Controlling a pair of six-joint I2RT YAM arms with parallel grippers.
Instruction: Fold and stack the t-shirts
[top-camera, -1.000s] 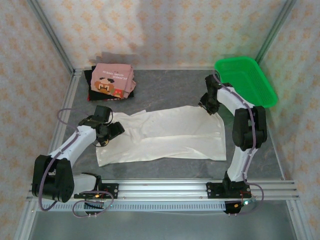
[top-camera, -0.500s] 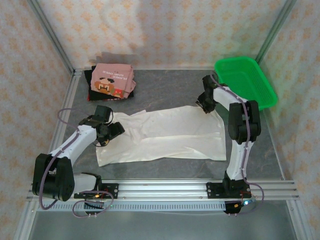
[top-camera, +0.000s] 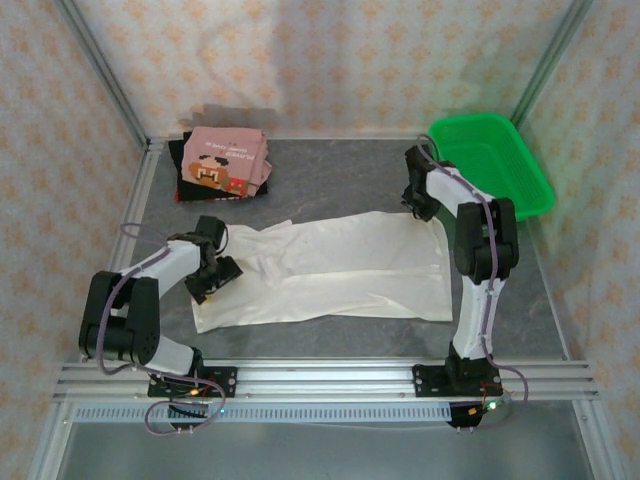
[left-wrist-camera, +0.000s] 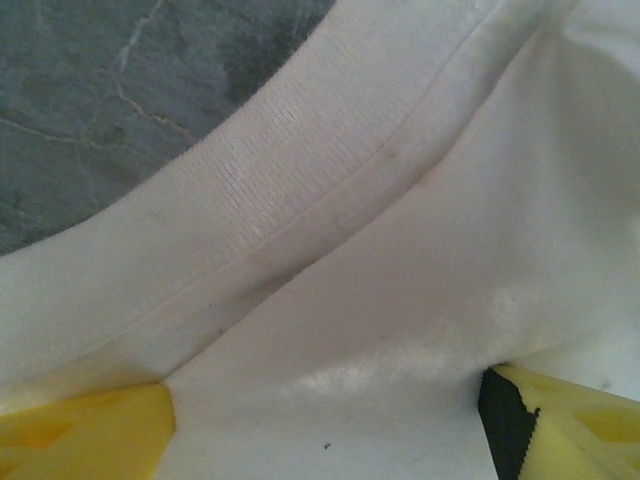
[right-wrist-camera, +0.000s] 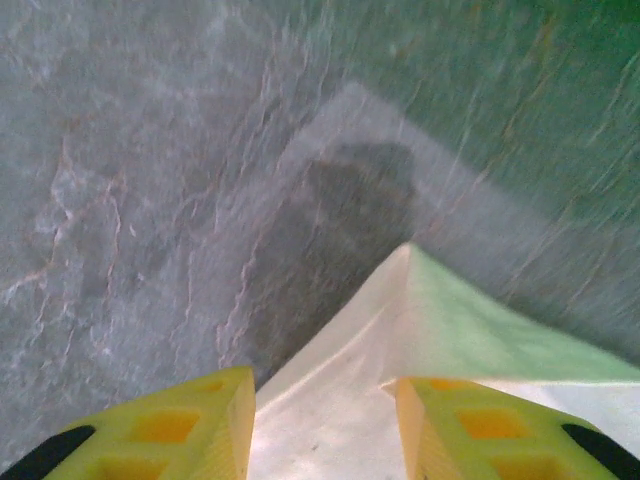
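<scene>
Off-white shirt (top-camera: 330, 265) lies long across the middle of the bench (top-camera: 330, 170), a few creases in it. My left hand (top-camera: 214, 272) is down on its left end. On the left wrist camera my fingers (left-wrist-camera: 80, 440) sit wide apart at the bottom corners of the frame. Cloth bulges between them, and the ribbed collar (left-wrist-camera: 250, 200) runs diagonally just above. They're spread, not pinching.

My right hand (top-camera: 419, 205) is at the shirt's upper right corner, near the basket (top-camera: 478, 120). Its fingers (right-wrist-camera: 180, 425) are about half open and straddle the pointed tip of that corner. I see no clamp on it.

Here's what worries me. That tip is only just between the right fingers, so if they close too shallow I'd expect it to slide out the moment I lift. The right wrist picture is blurry too, so I can't tell how deep the cloth sits.

On the left, closing this wide over a bulge could take one layer and leave the one under it, or bunch the collar and skew the fold. And if one hand lifts before the other has a real hold, the shirt may drag and crumple.

The pink shirt (top-camera: 225, 162) sits folded on the stack at the upper left, well apart.
</scene>
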